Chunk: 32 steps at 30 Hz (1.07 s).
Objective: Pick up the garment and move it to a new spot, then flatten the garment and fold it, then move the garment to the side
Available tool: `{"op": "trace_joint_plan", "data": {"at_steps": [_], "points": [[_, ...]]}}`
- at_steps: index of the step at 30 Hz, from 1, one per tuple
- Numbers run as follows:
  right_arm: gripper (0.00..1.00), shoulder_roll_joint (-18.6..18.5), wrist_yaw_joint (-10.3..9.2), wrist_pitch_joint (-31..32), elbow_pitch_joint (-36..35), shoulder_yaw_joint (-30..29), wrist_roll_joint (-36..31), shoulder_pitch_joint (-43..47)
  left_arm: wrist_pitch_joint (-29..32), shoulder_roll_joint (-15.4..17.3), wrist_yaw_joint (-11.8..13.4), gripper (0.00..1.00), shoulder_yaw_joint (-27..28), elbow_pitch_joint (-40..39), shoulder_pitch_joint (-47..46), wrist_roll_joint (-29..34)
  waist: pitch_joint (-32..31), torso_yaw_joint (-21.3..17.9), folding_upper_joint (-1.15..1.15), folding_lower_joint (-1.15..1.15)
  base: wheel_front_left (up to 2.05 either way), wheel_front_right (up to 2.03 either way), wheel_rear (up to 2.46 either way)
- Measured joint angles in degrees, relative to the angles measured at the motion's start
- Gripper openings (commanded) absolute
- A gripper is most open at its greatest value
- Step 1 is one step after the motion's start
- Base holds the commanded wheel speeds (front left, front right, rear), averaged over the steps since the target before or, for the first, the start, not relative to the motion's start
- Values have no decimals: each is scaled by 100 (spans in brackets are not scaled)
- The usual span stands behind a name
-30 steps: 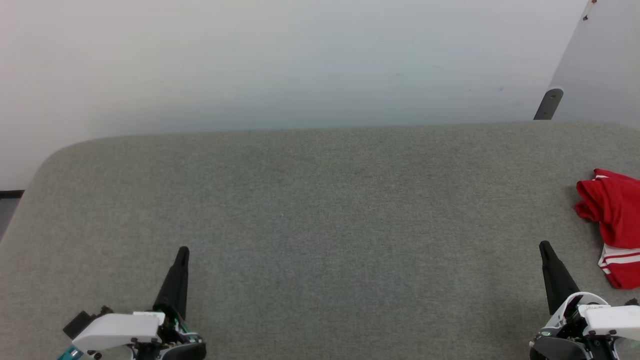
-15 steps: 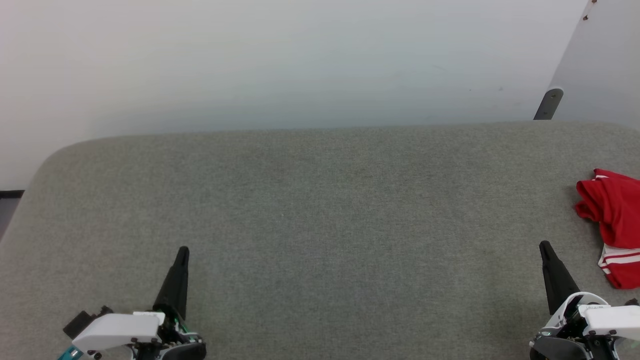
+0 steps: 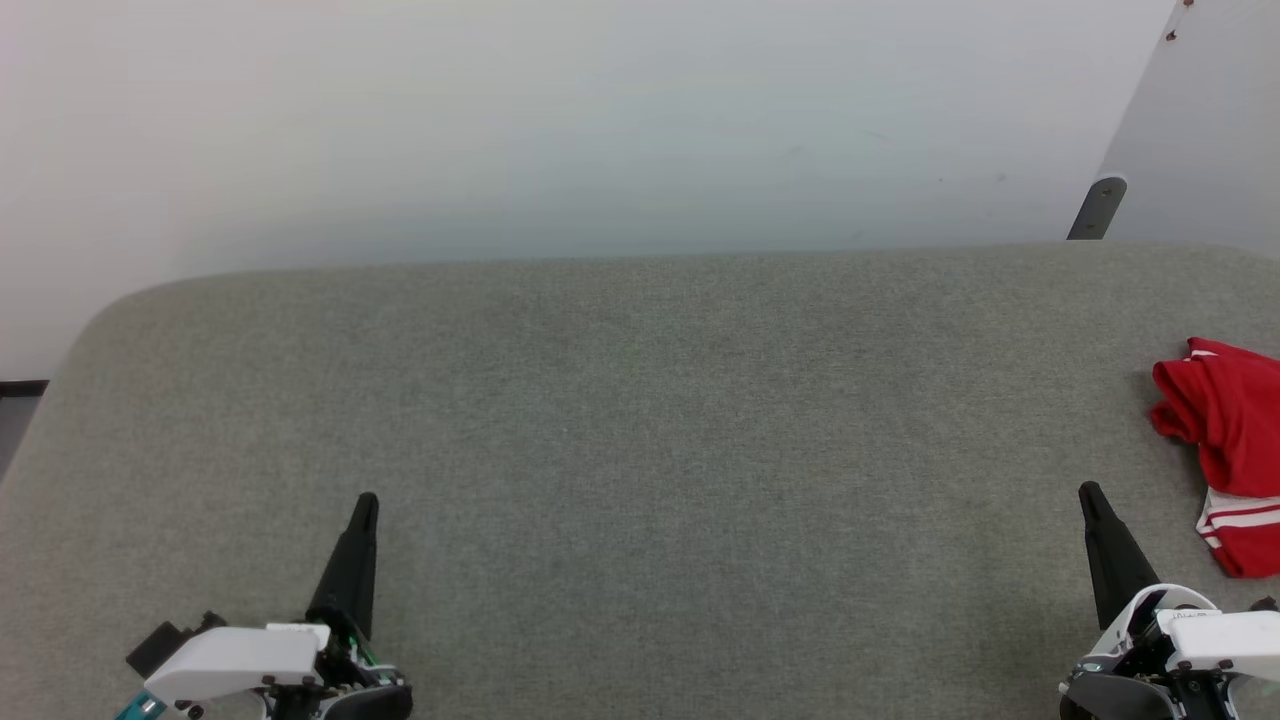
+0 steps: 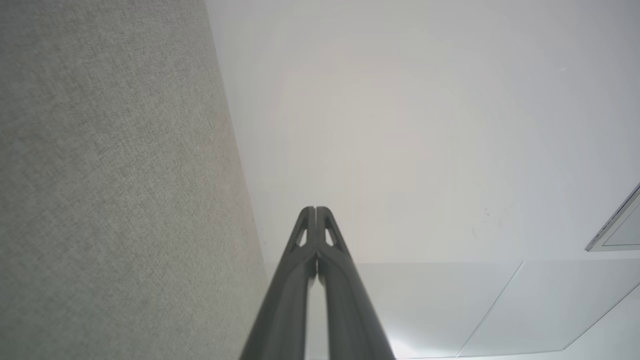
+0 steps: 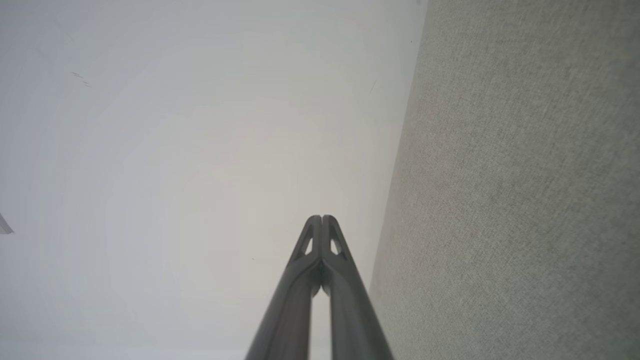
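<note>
The garment (image 3: pixel 1228 440), a red jersey with red-and-white striped trim, lies bunched at the 3 o'clock edge of the head view on the grey upholstered surface (image 3: pixel 640 420). Part of it runs past the frame, so I cannot tell whether a neat fold is hidden there.

The left gripper (image 3: pixel 366 500) sits at 7 o'clock and the right gripper (image 3: pixel 1088 490) at 5 o'clock. Each wrist view shows its own fingers pressed together tip to tip, left (image 4: pixel 315 209) and right (image 5: pixel 321 217), with nothing between them. Both point toward 12 o'clock at the pale wall (image 3: pixel 600 120).

This fits two stages: a rumpled heap waiting to be lifted, or a jersey already set aside. The visible part looks creased rather than squared, but that settles nothing.

Should the cloth need handling, the right gripper is the nearer, just off the striped hem, and the whole garment ought to be in view before an edge is chosen
</note>
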Motion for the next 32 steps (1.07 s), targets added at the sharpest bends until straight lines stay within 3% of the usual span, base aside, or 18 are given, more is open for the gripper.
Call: {"op": "trace_joint_plan", "data": {"at_steps": [32], "points": [[0,1,0,0,0,-1,0,0,0,0,0,0,-1,0,-1,0,0,0,0,0,0,0,0]]}}
